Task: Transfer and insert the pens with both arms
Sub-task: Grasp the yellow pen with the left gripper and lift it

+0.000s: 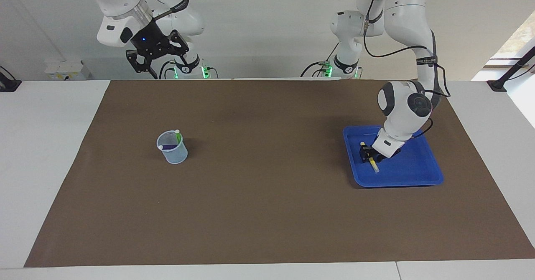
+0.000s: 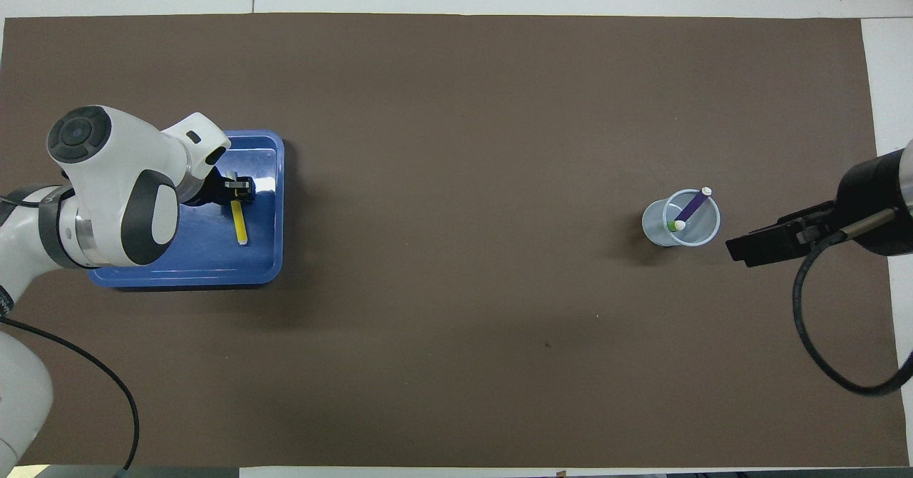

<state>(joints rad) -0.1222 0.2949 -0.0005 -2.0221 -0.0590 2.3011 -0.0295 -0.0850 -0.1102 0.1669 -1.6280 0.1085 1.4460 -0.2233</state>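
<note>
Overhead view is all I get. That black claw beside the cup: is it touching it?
Observer: No. The right gripper hangs high above the table, well clear of the cup.
Operator: And the claw in the blue tray?
Observer: The left gripper is right down at the tray floor, at one end of the yellow pen.
Operator: Has it lifted the pen?
Observer: No, the pen lies flat on the tray floor.
</note>
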